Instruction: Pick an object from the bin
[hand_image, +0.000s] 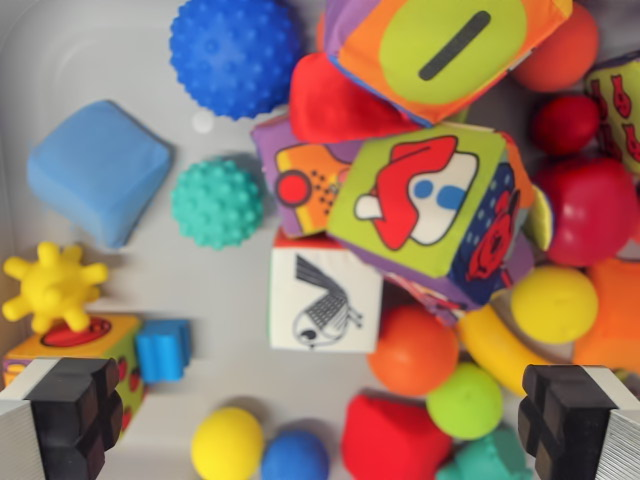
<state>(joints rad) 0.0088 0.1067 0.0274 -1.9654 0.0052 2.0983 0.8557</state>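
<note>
Wrist view looking straight down into the bin (40, 40). We see the gripper (325, 415) spread wide and holding nothing, one black finger (75, 405) at the view's lower left and the other at its lower right. We take the white bird block (322, 300) as the likeliest target: it lies just above the midpoint between the fingers, roughly centred on their line. Its edges run nearly square to the frame. An orange ball (412, 350) touches its lower right corner and a mushroom cube (425, 205) overlaps its top, so we judge the left face the freer one.
</note>
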